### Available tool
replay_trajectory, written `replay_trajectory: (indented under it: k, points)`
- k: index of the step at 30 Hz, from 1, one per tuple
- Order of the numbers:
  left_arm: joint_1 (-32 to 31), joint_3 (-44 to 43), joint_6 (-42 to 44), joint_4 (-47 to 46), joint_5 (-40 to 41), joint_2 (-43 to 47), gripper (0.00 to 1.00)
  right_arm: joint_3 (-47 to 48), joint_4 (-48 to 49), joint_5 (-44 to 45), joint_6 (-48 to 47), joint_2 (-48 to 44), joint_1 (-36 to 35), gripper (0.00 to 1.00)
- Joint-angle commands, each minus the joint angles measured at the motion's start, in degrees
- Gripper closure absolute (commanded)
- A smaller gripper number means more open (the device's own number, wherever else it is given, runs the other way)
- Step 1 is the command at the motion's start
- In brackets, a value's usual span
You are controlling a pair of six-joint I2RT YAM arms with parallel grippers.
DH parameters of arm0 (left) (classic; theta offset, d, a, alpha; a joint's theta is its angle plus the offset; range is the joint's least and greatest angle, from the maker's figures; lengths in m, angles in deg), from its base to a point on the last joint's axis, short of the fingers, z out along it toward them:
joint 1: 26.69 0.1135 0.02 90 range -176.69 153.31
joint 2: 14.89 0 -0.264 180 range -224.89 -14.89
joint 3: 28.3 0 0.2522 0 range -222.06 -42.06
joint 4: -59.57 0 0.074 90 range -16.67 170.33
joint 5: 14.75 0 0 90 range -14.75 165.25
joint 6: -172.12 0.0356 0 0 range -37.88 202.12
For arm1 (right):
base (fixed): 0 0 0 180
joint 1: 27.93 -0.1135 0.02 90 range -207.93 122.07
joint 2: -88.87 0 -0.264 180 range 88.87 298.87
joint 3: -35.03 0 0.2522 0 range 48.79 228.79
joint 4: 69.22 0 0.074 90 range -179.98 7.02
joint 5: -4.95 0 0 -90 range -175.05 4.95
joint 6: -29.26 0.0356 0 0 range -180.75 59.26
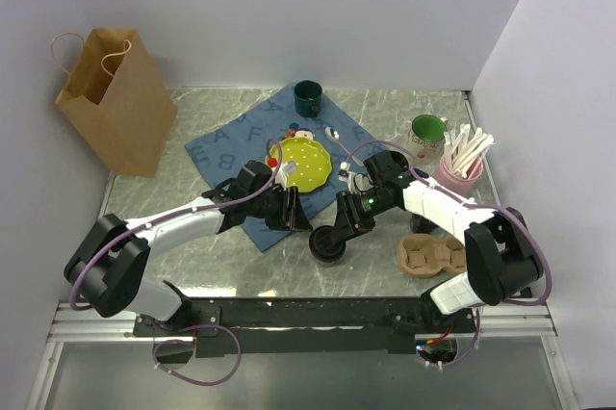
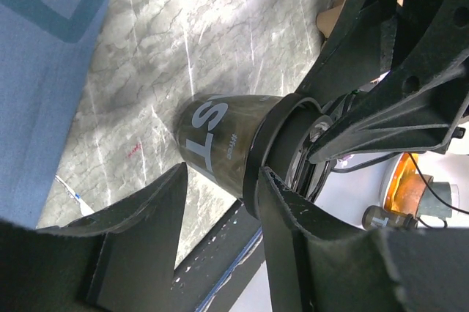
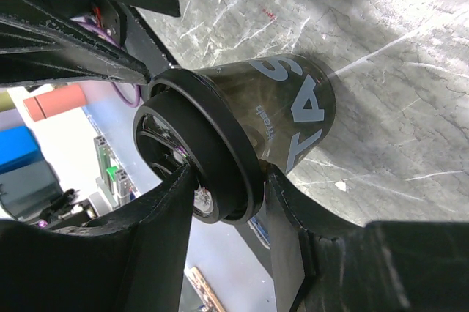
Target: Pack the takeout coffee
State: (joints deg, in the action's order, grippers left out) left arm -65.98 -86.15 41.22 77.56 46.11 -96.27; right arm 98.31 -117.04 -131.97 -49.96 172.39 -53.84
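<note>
Takeout coffee cup (image 1: 327, 244) upright on tabletop (image 1: 260, 270), between both end effectors. Right end effector (image 3: 227, 173) pinches lid rim. Left end effector (image 2: 222, 171) straddles cup wall, contact unclear. Likely light, crushable, lid may pop. Hold wall under rim, gently.
</note>
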Motion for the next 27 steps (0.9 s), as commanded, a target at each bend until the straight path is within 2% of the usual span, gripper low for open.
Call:
replay_trajectory:
  k: [1,12,17,21,27]
  points:
    - [-0.1,-0.5,1.6,-2.7,-1.5,-0.7,0.51,-0.6,-0.8,5.3,-2.4,1.8,-0.6,0.54]
    - [-0.3,2.3,-0.1,-6.5,-2.7,-1.9,0.54,-0.7,-0.4,6.0,-2.3,2.9,-0.5,0.55]
    - [-0.9,3.4,-1.1,-2.4,2.4,-4.0,0.63,-2.5,0.5,6.3,-1.9,3.0,-0.5,0.55]
    - [-1.1,6.2,-3.0,-3.2,3.8,-4.0,0.66,-3.9,0.8,8.5,-1.6,3.0,-0.5,0.56]
    - [-2.5,7.2,-4.1,0.3,8.2,-5.4,0.67,-4.3,0.2,10.8,-0.9,3.7,-0.5,0.57]
